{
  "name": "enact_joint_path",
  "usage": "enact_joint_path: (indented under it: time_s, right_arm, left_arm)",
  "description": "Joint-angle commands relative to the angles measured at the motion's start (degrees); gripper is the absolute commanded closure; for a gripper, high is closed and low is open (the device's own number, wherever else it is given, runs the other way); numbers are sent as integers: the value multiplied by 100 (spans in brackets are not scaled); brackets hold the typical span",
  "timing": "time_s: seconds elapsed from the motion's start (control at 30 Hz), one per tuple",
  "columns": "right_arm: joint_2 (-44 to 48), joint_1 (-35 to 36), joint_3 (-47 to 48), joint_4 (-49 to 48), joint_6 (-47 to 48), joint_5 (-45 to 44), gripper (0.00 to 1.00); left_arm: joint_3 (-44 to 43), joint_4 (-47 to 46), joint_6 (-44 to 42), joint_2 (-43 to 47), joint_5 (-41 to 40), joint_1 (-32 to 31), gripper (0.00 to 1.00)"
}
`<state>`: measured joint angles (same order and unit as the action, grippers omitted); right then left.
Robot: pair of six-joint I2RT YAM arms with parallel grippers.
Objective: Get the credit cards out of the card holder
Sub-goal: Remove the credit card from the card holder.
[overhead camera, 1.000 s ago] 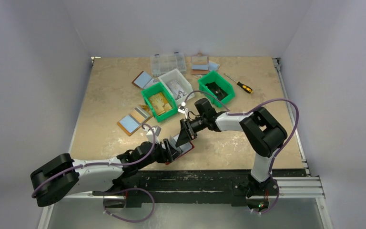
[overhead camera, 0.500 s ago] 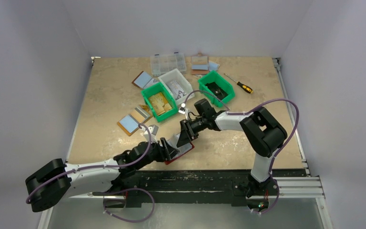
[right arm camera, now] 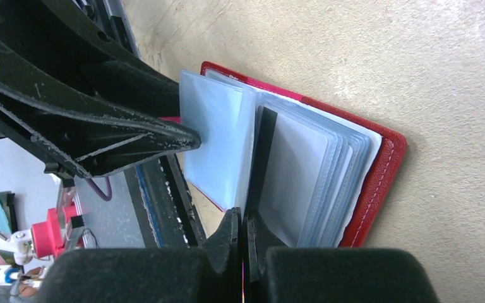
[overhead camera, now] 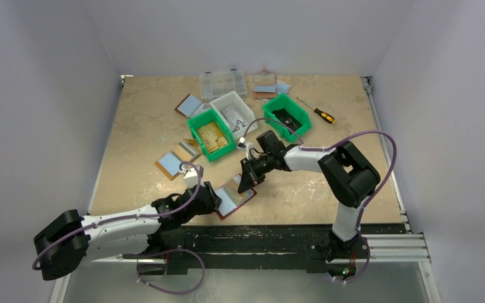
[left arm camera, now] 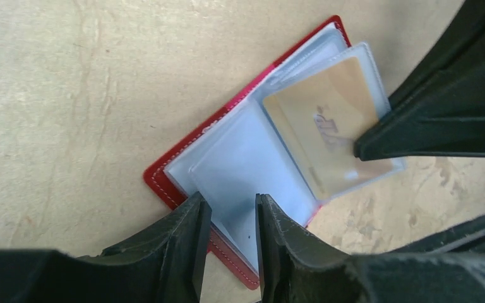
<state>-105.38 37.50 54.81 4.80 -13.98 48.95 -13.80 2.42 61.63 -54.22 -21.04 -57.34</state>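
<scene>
Pulled left claw [left arm camera: 230, 246] back off wallet [overhead camera: 235, 201] since second ago; narrowed it too, not closed, straddling near sleeve [left arm camera: 246, 170] edge. Clamped right claw [right arm camera: 243, 230] shut, seemingly on card [left arm camera: 325, 136] edge. Find wallet open on table [overhead camera: 145, 126], near front edge, between claws. Pin sleeve down first; then draw card straight out along pocket, low, slow, without lifting wallet.

Nothing fully legible anywhere; on the tan face of the credit card [left arm camera: 319, 123], tucked in a clear sleeve of the card holder [left arm camera: 158, 180], only a small bluish-grey mark like two or three slanted letters, too blurred to read; on the green bin [overhead camera: 196, 125] and clear organiser box [overhead camera: 223, 83], any print too small to make out.
</scene>
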Motion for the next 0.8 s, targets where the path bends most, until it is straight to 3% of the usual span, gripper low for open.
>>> enact_joint_path:
  time_s: [0.0, 0.27, 0.4, 0.57, 0.77]
  right_arm:
    - [90, 18, 251, 108, 307, 91, 100]
    - [285, 7, 291, 217, 523, 32, 100]
    - [312, -13, 288, 233, 562, 18, 100]
    - [368, -55, 279, 232, 592, 18, 100]
    - [449, -185, 261, 229, 620, 68, 100]
  left_arm:
    - [-391, 859, 101, -219, -537, 3, 65]
    - [-941, 711, -557, 724, -238, -3, 65]
    - [-850, -298, -667, 1045, 396, 4, 66]
    - [-605, -2027, -460, 439, 1030, 4, 68]
    - [-639, -2243, -107, -624, 674, 4, 83]
